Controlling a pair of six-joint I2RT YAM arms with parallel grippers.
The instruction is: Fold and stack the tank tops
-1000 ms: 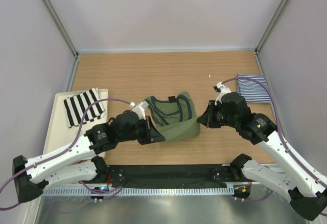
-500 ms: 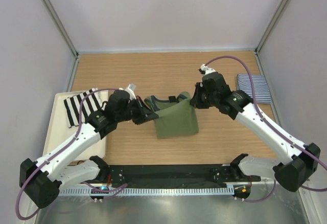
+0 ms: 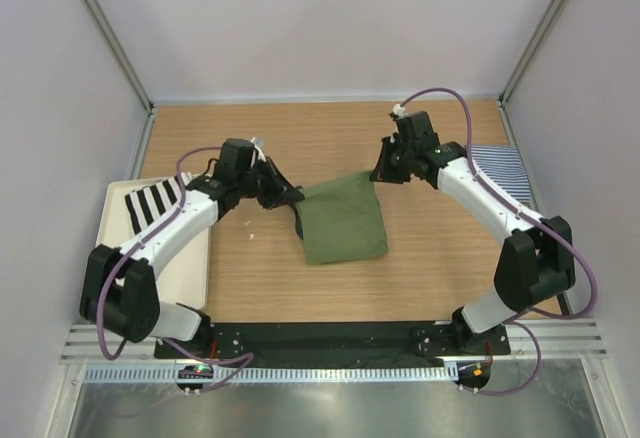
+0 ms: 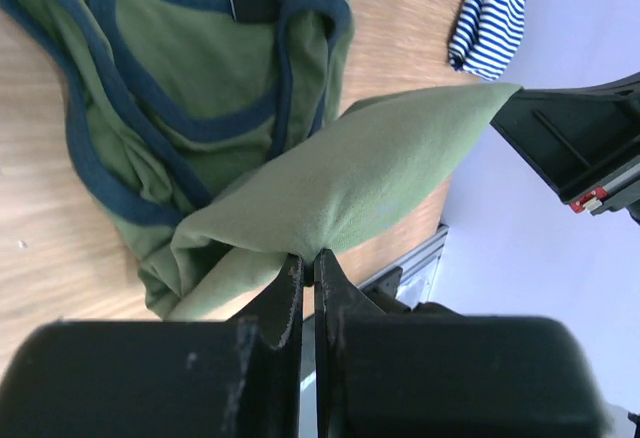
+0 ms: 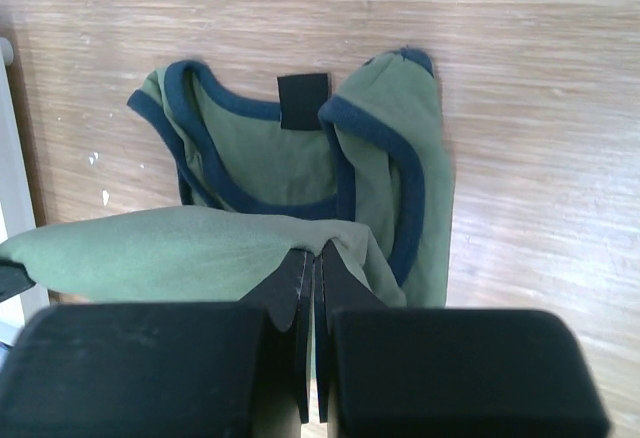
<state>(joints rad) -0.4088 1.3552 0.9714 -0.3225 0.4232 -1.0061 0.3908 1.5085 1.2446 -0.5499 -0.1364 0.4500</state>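
Mid-table, left gripper (image 3: 290, 198) and right gripper (image 3: 379, 173) clamp the olive tank top (image 3: 342, 226), edge stretched crosswise.

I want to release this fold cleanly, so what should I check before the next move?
1. Left gripper shut on the olive green tank top: ok.
2. Right gripper shut on the same top: ok.
3. Held edge brought up over the navy-trimmed neckline: ok in the top view, where trim shows only at the left edge.
4. Held edge laid down on the lower layer: not ok; both wrist views show it raised above the neckline.
5. Held corners lined up with the shoulder straps: cannot tell.
6. Striped tank top clear of the fold: ok, it lies apart at the right edge of the table.
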